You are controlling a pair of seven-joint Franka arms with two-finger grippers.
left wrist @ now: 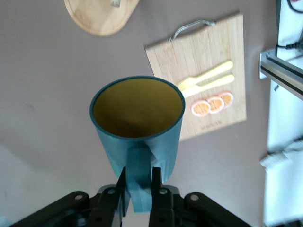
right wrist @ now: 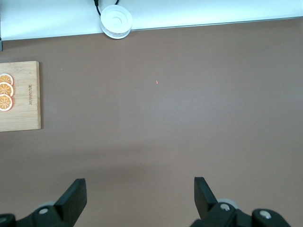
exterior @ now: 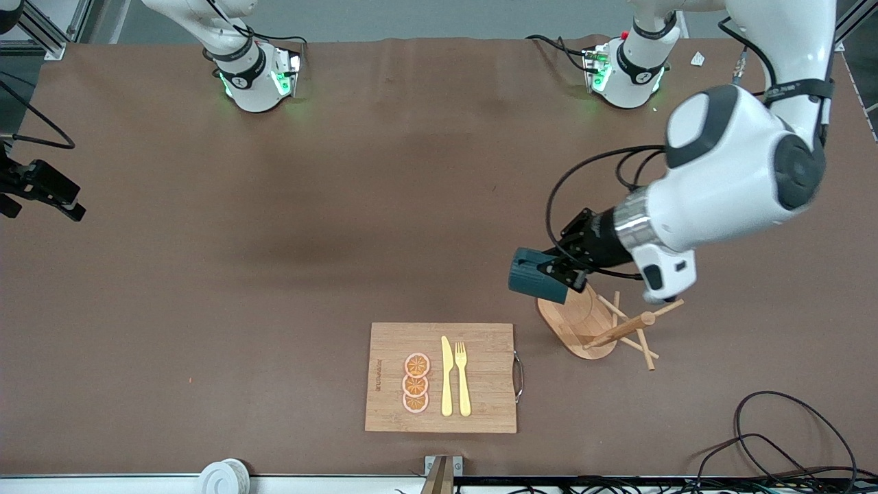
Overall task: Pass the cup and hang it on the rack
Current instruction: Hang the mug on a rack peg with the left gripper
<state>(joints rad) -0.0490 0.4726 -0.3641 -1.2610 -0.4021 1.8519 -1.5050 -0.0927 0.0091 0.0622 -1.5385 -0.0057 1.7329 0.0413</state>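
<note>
My left gripper [exterior: 559, 267] is shut on the handle of the dark teal cup [exterior: 538, 274]. It holds the cup in the air on its side, over the edge of the rack's oval base [exterior: 576, 319]. In the left wrist view the fingers [left wrist: 139, 189] clamp the handle, and the cup [left wrist: 137, 123] shows its mustard-yellow inside. The bamboo rack has its post [exterior: 621, 331] and thin pegs free; its base also shows in the left wrist view [left wrist: 102, 16]. My right gripper [right wrist: 139, 196] is open and empty over bare table at the right arm's end, where it waits.
A bamboo cutting board [exterior: 487, 377] with a metal handle lies nearer the front camera than the rack, carrying a yellow knife, a yellow fork and orange slices. A white roll [exterior: 223, 477] sits at the front edge. Cables [exterior: 789, 439] lie at the left arm's front corner.
</note>
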